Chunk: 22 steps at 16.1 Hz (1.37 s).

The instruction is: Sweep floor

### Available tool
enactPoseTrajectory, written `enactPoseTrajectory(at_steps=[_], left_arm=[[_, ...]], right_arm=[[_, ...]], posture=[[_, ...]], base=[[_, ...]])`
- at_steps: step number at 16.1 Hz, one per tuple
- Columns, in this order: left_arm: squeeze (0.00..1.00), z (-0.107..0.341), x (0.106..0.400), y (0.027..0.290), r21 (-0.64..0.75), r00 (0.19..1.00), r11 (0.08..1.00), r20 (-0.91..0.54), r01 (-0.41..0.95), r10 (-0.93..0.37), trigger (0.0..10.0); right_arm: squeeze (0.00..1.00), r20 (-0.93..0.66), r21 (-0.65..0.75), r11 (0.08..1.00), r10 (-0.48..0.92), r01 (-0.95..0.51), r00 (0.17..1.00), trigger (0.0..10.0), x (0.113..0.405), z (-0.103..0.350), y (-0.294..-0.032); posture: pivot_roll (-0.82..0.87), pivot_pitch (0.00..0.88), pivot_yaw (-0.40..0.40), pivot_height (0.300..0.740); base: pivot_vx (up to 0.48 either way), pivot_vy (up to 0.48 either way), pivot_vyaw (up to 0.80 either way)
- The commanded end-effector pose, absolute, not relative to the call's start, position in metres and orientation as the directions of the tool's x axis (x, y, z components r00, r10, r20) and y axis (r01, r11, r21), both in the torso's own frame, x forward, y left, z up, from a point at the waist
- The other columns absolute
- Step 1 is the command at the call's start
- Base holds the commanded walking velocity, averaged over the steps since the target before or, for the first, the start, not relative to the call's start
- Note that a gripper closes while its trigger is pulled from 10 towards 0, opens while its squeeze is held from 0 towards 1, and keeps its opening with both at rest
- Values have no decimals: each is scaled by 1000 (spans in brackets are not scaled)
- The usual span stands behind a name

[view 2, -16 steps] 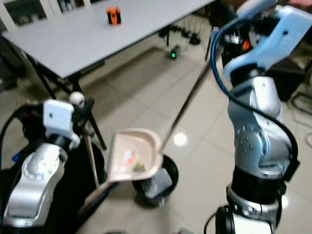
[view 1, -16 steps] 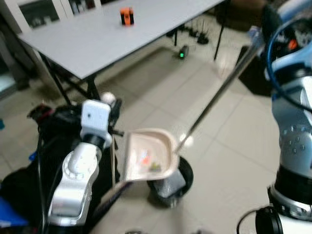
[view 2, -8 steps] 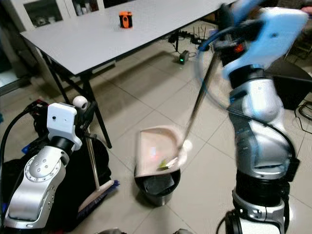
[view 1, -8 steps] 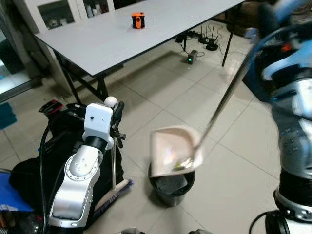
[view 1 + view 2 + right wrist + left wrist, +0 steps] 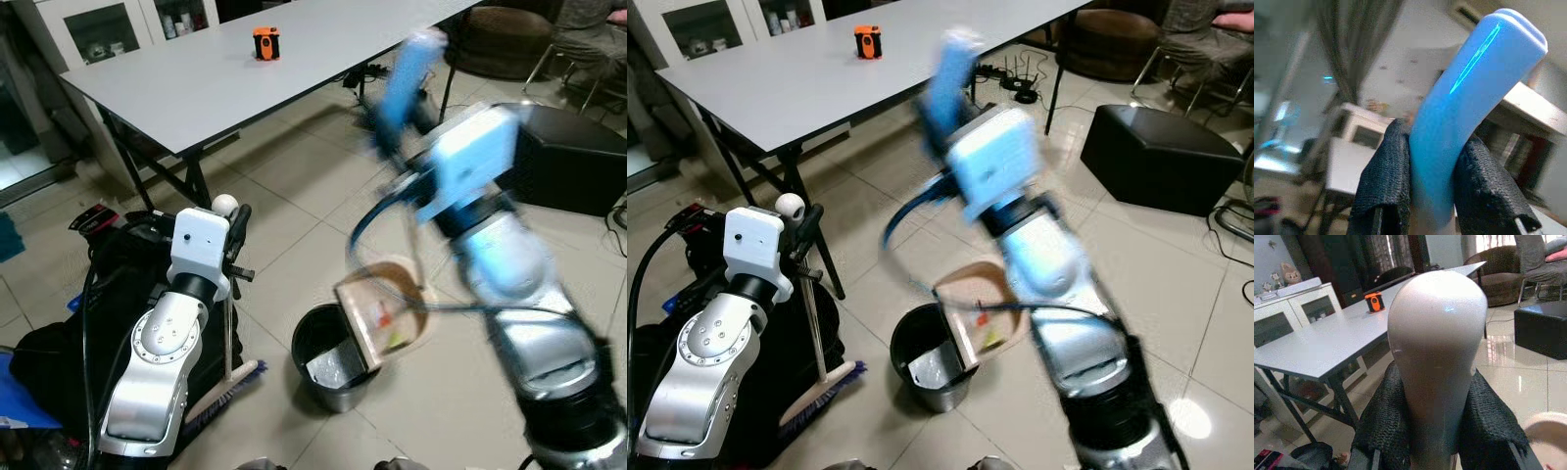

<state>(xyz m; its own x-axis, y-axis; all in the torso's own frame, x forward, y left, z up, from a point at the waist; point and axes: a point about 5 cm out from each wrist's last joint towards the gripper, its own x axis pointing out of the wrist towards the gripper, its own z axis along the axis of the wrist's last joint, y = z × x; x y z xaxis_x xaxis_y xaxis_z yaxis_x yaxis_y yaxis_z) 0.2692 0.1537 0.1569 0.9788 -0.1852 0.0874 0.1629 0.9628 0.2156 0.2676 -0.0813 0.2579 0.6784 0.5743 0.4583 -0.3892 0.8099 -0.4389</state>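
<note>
Right gripper (image 5: 1435, 196) clamps blue dustpan handle (image 5: 1469, 98) | dustpan (image 5: 384, 321) tilts over bin (image 5: 328, 357), at its 2 o'clock | left gripper (image 5: 1435, 431) grips broom (image 5: 227, 377), bristles at bin's 9 o'clock

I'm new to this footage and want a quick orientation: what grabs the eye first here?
The blurred right arm tips a beige dustpan, with bits of litter in it, on edge at the rim of a black bin on the tiled floor. The right hand grips its blue handle, while the left hand holds an upright broom by its white knob. Behind, an orange gadget sits on a grey table.
</note>
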Motion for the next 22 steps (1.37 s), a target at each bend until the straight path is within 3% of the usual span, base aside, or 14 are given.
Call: enactPoseTrajectory(at_steps=[1, 7, 9, 11, 14, 17, 18, 19, 22], left_arm=[[0, 163, 271, 155, 246, 976, 958, 119, 148, -182, 10000], [0, 163, 270, 154, 246, 975, 957, 121, 153, -187, 10000], [0, 161, 271, 152, 231, 975, 958, 101, 169, -197, 10000], [0, 158, 270, 146, 217, 969, 953, 79, 211, -233, 10000], [0, 156, 269, 141, 205, 964, 950, 73, 235, -254, 10000], [0, 155, 269, 141, 201, 964, 950, 71, 239, -257, 10000], [0, 155, 269, 141, 200, 964, 950, 71, 240, -258, 10000], [0, 155, 269, 141, 198, 963, 950, 71, 241, -259, 10000], [0, 155, 268, 140, 196, 962, 949, 70, 246, -264, 10000]], right_arm=[[0, 495, -502, 781, 612, -371, 617, 10000, 260, 262, -73], [0, 506, -546, 735, 672, -403, 541, 10000, 247, 253, -60], [0, 514, -580, 738, 661, -346, 548, 10000, 249, 256, -64], [0, 573, -564, 812, 515, -149, 637, 10000, 265, 274, -95], [0, 600, -529, 849, 382, -10, 703, 10000, 274, 287, -127], [0, 523, -374, 921, 114, 107, 845, 10000, 284, 269, -175], [0, 504, -353, 929, 86, 115, 859, 10000, 285, 264, -180], [0, 492, -243, 961, 1, 136, 871, 10000, 283, 259, -188], [0, 469, -267, 954, 2, 139, 883, 10000, 280, 251, -189]], posture=[[-6, 39, 69, 740], [-7, 44, 67, 740], [-8, 44, 67, 740], [-20, 47, 70, 740], [-25, 48, 66, 740], [-26, 50, 62, 740], [-27, 52, 61, 740], [-27, 52, 61, 740], [-30, 53, 62, 740]], base=[[0, 0, 0], [0, 0, 0], [0, 0, 0], [0, 0, 0], [0, 0, 0], [-250, 0, 0], [-247, 0, 0], [-255, 0, 0], [-254, 0, 0]])
